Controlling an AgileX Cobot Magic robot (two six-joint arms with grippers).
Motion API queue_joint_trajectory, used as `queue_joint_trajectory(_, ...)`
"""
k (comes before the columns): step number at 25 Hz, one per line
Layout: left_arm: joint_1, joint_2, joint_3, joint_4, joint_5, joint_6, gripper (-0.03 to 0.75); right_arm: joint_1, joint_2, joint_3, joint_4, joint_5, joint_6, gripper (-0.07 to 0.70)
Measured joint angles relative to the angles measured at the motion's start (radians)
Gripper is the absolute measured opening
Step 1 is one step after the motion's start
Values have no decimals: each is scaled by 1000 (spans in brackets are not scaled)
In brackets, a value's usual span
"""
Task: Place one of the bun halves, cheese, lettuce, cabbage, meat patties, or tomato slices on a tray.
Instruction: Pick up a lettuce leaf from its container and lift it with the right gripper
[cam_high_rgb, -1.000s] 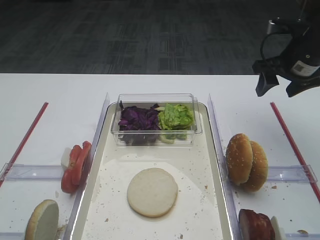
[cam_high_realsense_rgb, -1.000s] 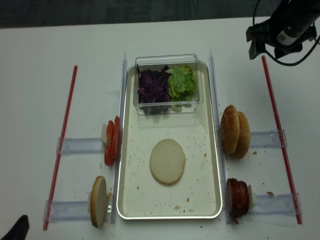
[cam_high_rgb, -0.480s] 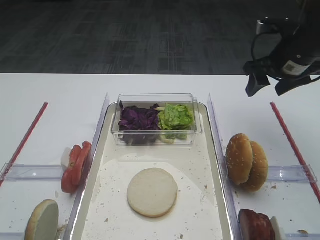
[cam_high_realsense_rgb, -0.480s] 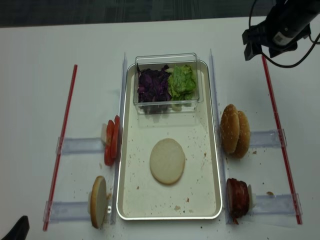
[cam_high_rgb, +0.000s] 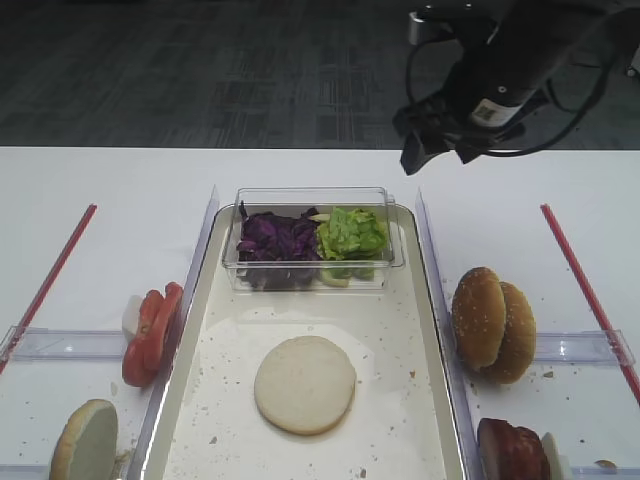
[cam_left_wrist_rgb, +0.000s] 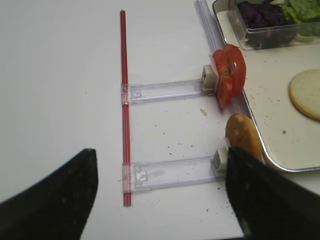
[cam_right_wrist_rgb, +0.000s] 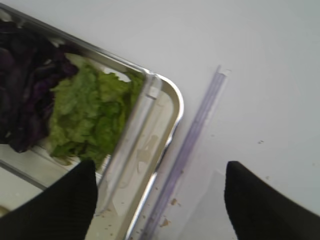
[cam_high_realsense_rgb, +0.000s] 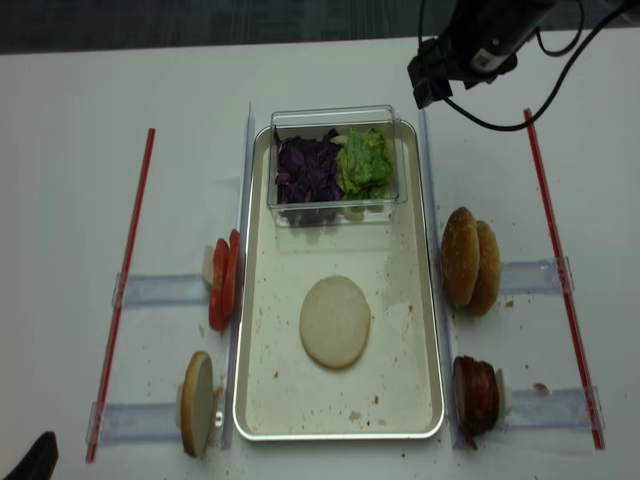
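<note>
White table (cam_high_rgb: 110, 190) fills the lower part of the exterior high view, matte, evenly lit, no hard shadows. Beyond the table's far edge: dark grey carpet floor (cam_high_rgb: 200, 70) with a faint blocky tile pattern, dimmer than the table. Realsense high view shows a thin strip of the same floor above the table's far edge. No walls or windows in view. Wrist views show the white tabletop with the tray, food and plastic rails.

Clear plastic box (cam_high_rgb: 312, 236), 2 red strips (cam_high_realsense_rgb: 125, 289) (L/R), white table (cam_high_realsense_rgb: 70, 150)
</note>
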Motion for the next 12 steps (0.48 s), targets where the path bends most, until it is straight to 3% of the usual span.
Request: queue_joint_trajectory(12,0,0,0,0,0,0,492,198,33,-10,2,8,0,552)
